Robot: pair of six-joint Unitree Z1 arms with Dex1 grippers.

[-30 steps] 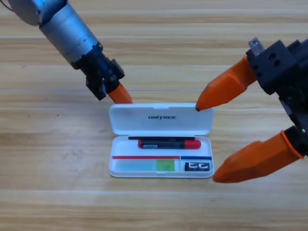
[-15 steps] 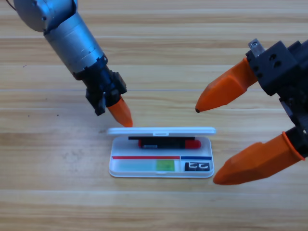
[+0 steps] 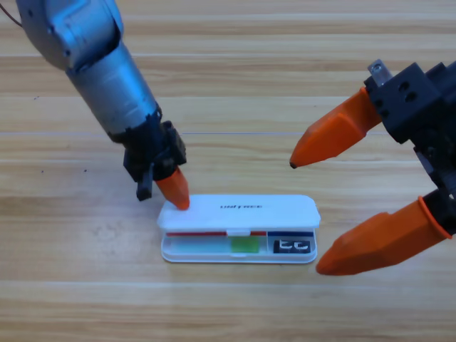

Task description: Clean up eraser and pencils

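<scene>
Eraser (image 3: 293, 246) in case (image 3: 239, 210), lid marked "UNITREE"

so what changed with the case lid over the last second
The left pincer pushed the lid of the white case forward and down: it lay flat open, stood on edge, and now tilts nearly shut over the red-black pencil, hiding it. The pincer's tip presses the lid's left end. The pale pencil, the eraser and the open right pincer stayed put.
</scene>
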